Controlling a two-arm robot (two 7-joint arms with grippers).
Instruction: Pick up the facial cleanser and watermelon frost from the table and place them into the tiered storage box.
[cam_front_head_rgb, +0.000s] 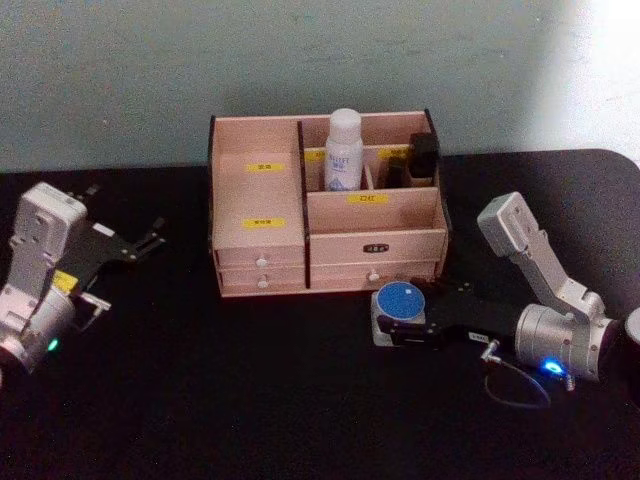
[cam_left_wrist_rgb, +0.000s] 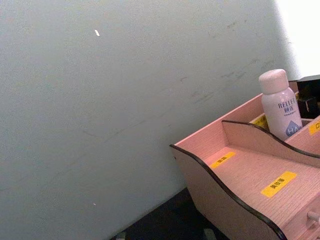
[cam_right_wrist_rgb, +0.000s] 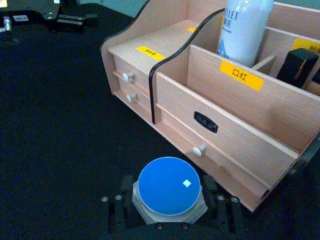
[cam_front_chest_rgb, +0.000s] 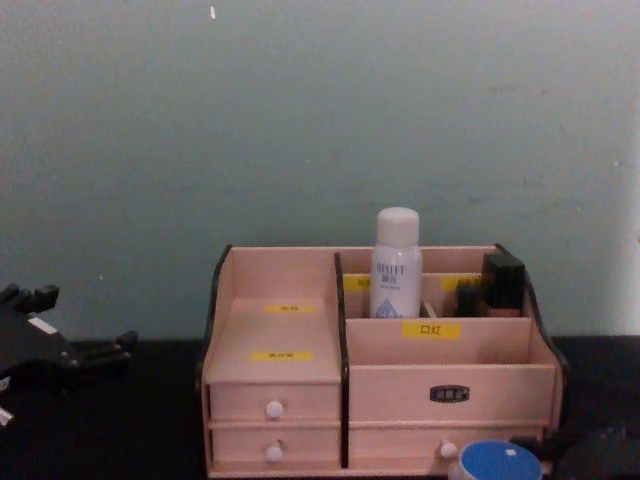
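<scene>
Matt wooden tiered storage box (cam_front_head_rgb: 262, 250), smooth plastic watermelon frost (cam_front_head_rgb: 400, 300), matt table (cam_front_head_rgb: 250, 400).

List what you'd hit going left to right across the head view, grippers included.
left gripper → stepped left half of the storage box → white bottle standing in the box → blue-lidded jar, between the fingers of the right gripper. The black item in the box is left out because it overlaps the jar.

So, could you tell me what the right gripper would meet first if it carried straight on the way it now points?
Probably the drawer front of the light wooden tiered storage box: the right gripper, closing on the small blue-lidded white jar, points at it, though depth is unclear.
</scene>
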